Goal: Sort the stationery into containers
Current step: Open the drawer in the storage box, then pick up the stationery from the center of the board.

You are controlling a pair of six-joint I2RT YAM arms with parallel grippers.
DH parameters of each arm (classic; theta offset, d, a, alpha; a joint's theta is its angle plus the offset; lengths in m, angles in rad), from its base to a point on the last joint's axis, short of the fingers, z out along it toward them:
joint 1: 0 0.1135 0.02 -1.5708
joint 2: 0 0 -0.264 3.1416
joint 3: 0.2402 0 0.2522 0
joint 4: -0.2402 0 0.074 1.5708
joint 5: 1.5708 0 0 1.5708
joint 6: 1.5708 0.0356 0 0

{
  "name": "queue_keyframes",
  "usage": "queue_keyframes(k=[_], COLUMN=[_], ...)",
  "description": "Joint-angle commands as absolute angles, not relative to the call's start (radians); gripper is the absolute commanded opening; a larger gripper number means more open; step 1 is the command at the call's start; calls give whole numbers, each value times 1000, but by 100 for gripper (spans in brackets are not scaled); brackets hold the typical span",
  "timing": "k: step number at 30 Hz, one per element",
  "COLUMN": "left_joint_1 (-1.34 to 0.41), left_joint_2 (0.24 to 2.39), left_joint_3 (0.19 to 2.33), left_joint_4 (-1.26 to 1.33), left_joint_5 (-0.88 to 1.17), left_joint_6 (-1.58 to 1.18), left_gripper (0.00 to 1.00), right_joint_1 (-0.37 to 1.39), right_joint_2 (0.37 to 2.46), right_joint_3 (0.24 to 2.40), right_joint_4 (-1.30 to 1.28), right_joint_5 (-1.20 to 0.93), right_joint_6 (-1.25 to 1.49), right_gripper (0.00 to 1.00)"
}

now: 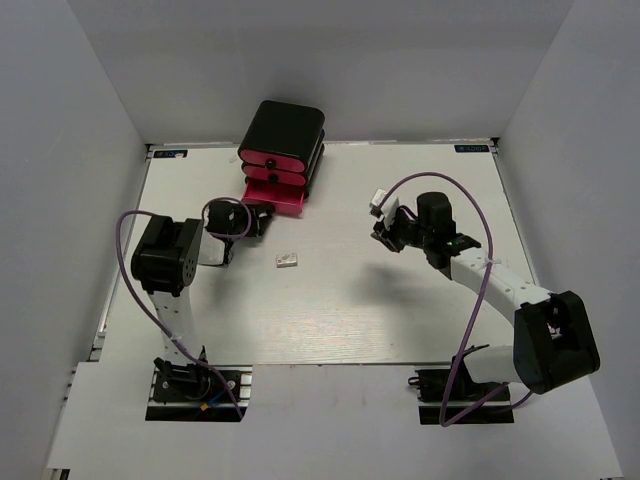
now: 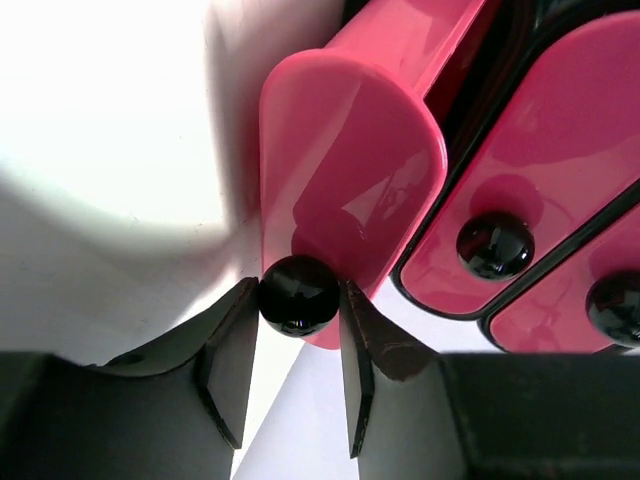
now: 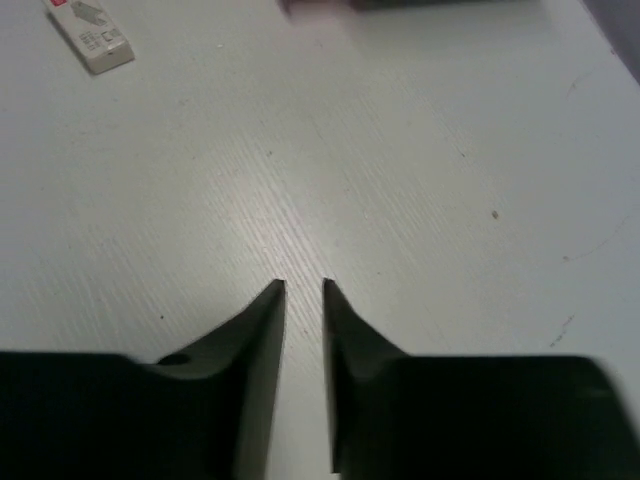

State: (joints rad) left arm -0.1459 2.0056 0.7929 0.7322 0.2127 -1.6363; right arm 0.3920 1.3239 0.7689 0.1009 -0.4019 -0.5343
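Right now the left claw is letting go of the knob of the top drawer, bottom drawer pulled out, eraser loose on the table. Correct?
Not quite. The left claw is letting go of the knob of the pulled-out bottom drawer, not the top one; the left wrist view shows this. The eraser does lie loose on the table.

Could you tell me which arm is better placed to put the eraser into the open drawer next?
Probably the right. Its gripper is empty and nearly closed above bare table, facing the eraser. The left gripper is letting go of the bottom drawer's knob.
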Motion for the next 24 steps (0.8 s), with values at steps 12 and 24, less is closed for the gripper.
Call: queue_keyframes(k=[12,24], left_joint_1=[-143,-143], left_joint_2=[1735,1234], left_joint_3=[799,583], left_joint_4=[324,-145], left_joint_5=[232,34], left_joint_6=[-1350,-1193], left_gripper=[75,85], right_joint_1=[491,747], right_joint_2=[1545,1817], right_joint_3=[1045,1199], right_joint_4=[-357,-164], right_joint_5=[-916,-683], right_joint_6=[-1057,-832], right_gripper=[77,75])
